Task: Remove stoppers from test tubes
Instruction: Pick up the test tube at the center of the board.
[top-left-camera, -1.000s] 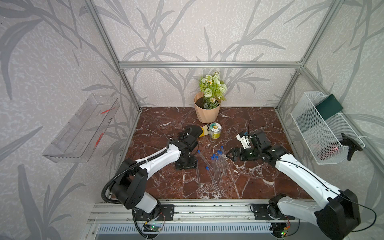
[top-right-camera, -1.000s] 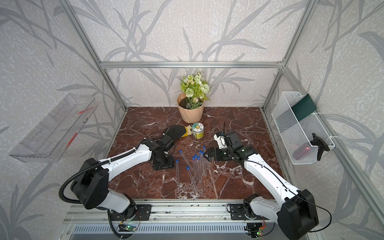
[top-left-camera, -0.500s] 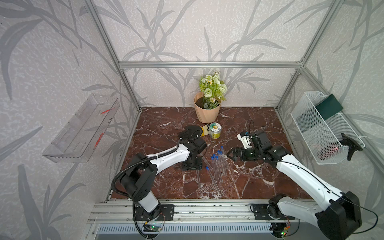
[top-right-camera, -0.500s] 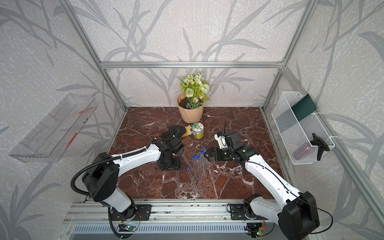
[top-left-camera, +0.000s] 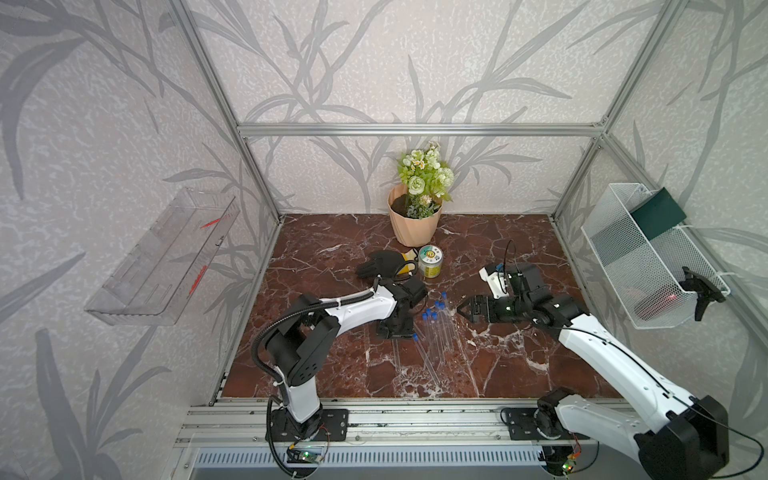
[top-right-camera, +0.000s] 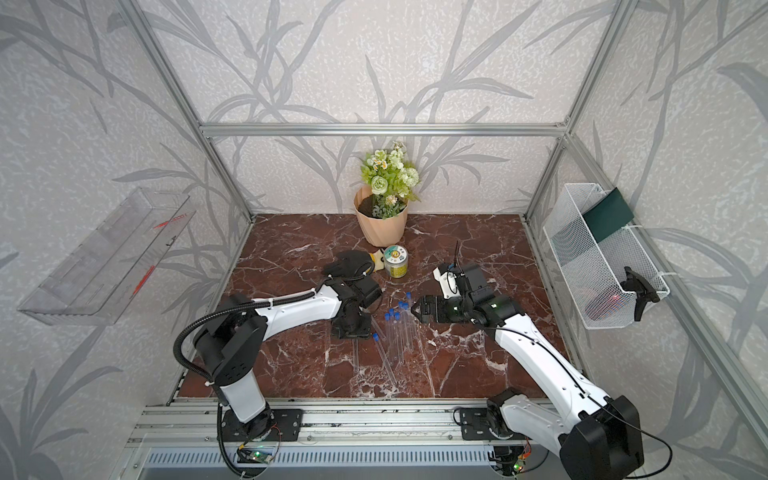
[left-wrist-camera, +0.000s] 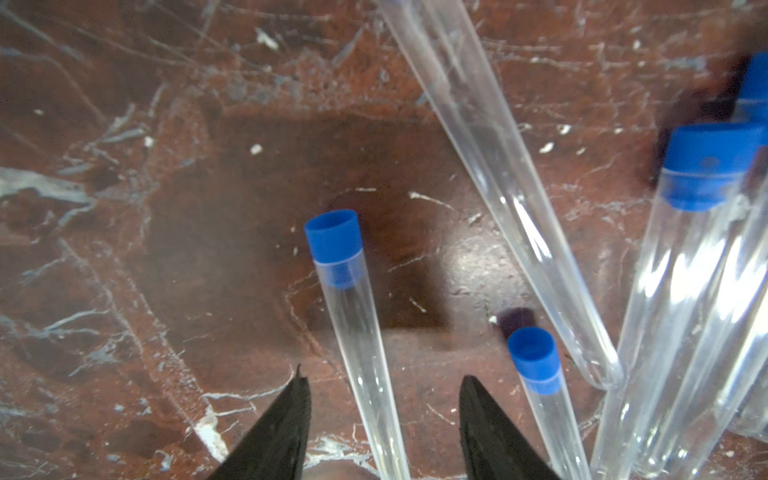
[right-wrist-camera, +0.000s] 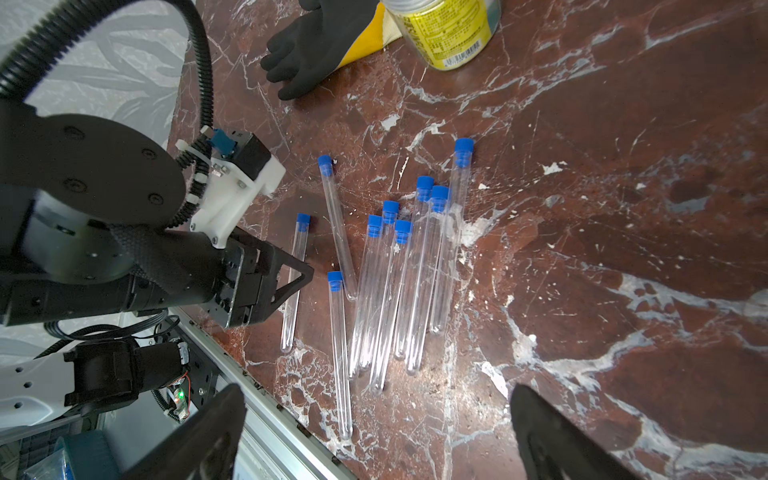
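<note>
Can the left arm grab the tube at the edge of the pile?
Probably yes. The left gripper sits over that tube, one open jaw on each side, nothing else between them. The neighbouring tube lies just outside the jaws.

The left arm (top-left-camera: 359, 309) reaches forward from its base and its wrist bends down, so its jaws point almost straight downward, with a moderate gap between them. The right arm (top-left-camera: 598, 345) stretches inward toward the left one with its gripper slanting downward; its jaws are wide apart and hold nothing.
</note>
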